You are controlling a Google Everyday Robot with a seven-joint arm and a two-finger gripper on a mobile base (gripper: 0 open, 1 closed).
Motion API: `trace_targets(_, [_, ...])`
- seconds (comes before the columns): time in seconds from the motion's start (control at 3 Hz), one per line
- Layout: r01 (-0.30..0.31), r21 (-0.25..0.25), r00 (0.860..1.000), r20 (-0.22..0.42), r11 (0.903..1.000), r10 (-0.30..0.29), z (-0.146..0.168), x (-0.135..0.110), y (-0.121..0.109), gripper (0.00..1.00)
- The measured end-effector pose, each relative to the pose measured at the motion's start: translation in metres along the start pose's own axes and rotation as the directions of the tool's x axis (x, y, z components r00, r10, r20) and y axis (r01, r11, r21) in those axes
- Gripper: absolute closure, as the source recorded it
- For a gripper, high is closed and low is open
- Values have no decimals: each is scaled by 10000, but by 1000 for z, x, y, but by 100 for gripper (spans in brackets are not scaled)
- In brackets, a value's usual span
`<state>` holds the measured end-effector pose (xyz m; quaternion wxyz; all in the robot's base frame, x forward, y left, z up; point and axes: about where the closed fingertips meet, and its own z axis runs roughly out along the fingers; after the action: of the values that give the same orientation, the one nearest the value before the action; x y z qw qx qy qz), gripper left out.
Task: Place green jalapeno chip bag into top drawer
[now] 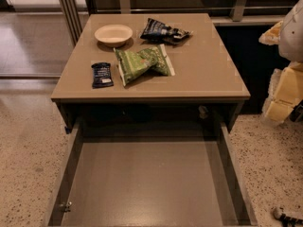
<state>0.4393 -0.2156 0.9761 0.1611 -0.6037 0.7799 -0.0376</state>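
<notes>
The green jalapeno chip bag (142,63) lies crumpled on the tan table (208,74), near its middle, light green with white edges. The top drawer (147,183) under the table is pulled out toward me, grey-brown, with nothing on its flat bottom. My gripper (283,91) shows as pale cream parts at the right edge of the view. It is beside the table's right side, well apart from the bag, and holds nothing that I can see.
A dark navy chip bag (163,31) lies at the back of the table beside a cream bowl (113,34). A small dark blue snack bar wrapper (102,74) lies left of the green bag. Speckled floor flanks the drawer. A small dark object (286,215) lies at the bottom right.
</notes>
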Motion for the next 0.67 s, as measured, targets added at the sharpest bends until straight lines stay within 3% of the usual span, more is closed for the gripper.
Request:
trace_targets(0.33, [68,171,10000,-12,9998,-67,2,-3,-2,0])
trace_targets(0.67, [484,82,9987,122,9988,-485,26,-17,-11,0])
